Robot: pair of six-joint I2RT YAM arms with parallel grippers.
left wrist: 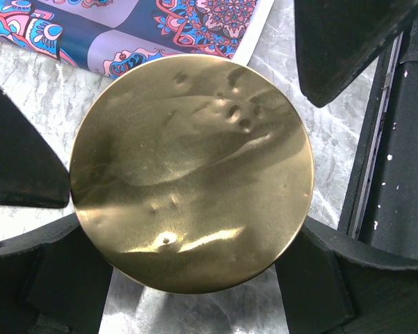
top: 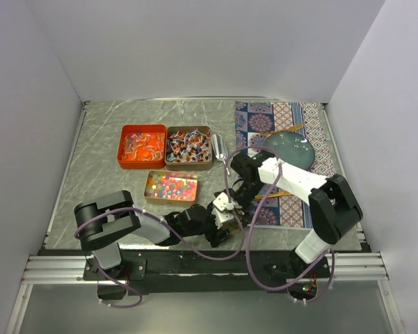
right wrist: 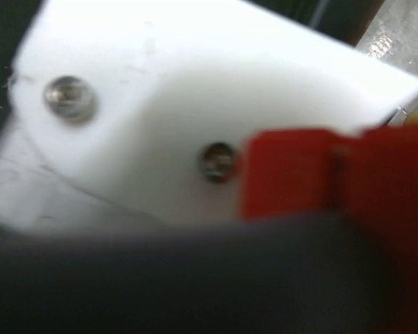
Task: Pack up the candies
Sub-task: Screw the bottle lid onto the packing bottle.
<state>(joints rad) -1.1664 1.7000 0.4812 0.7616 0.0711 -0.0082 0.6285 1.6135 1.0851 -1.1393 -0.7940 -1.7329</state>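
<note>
The candies (top: 188,146) look light, loose and slippery: small wrapped pieces in red, white, blue and orange, plus beads likely to roll. They fill three tins (top: 119,147) beyond and left of the left tool (top: 221,217), best taken by a tin wall. That tool clasps a gold disc (left wrist: 195,174), jaws wide; the right tool (top: 240,186) gapes, seemingly empty.

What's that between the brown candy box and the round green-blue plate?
From the top view, a small shiny silver thing lies beside the brown candy box, then patterned mat up to the plate.
</note>
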